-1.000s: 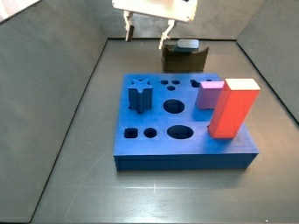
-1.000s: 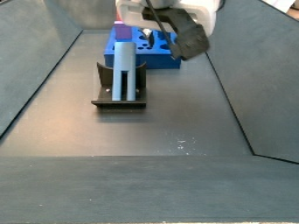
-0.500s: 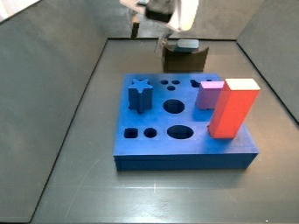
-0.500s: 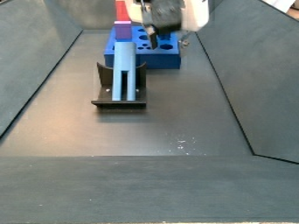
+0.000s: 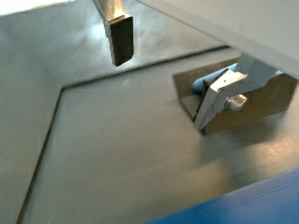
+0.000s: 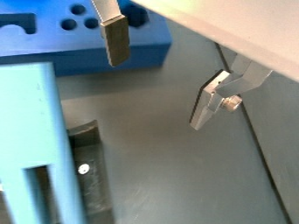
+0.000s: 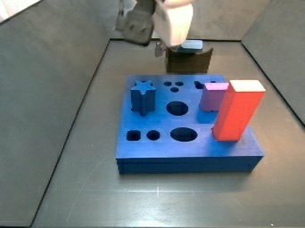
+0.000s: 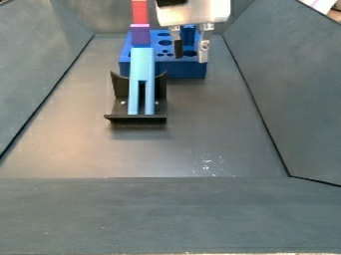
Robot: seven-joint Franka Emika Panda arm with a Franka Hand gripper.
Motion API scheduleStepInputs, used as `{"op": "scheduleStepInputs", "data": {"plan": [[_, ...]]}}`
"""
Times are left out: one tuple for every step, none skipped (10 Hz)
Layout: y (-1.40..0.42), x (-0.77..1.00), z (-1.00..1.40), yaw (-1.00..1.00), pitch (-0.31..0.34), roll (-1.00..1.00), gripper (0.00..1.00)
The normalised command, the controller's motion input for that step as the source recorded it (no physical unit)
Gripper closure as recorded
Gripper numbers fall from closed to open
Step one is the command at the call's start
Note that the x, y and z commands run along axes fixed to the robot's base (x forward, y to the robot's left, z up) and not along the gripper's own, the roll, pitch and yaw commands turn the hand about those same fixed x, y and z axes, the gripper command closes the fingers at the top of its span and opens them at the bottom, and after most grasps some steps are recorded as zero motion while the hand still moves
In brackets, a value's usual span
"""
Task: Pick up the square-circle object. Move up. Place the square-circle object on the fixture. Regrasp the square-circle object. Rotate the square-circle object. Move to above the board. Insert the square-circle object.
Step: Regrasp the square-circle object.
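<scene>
Finds the gripper [image 7: 152,32] high in the upper centre of a side view, plates spread wide, nothing between them. Finds the peg [image 8: 142,78] resting in the fixture [image 8: 136,112] at left of centre in a side view, just in front of the board [image 8: 170,66]; hard to say how firmly seated. Looks like the regrasp step, not yet begun. In a wrist view, puts the peg [image 6: 30,131] off to one side of the fingers [image 6: 114,39] rather than between them. Risks from here: coming down without lining up first, and landing a plate on the peg's end or on the fixture's wall, tipping the peg out of its seat; closing off-centre or too near one end, and letting the peg swing or slip during the rotation; closing skewed, and carrying that skew to the board, so jamming at the hole's edge
</scene>
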Motion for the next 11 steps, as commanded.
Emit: {"op": "scheduleStepInputs", "data": {"plan": [[-0.01,-0.05,0.00,-0.94,-0.124,1.00,0.00],[-0.01,-0.05,0.01,-0.94,-0.071,1.00,0.00],[-0.01,-0.05,0.01,-0.94,0.000,1.00,0.00],[-0.01,-0.04,0.01,-0.94,0.125,1.00,0.00],[-0.01,-0.03,-0.01,-0.92,0.251,1.00,0.00],[-0.01,-0.01,-0.03,-0.83,0.400,0.94,0.00],[-0.01,0.01,-0.04,-0.60,0.507,0.74,0.00],[-0.01,0.03,-0.04,-0.32,0.617,0.48,0.00],[-0.01,0.06,-0.02,-0.14,0.641,0.34,0.00],[-0.01,0.07,-0.03,-0.03,0.622,0.28,0.00],[-0.04,0.05,-0.01,0.21,0.563,0.19,0.00]]}}
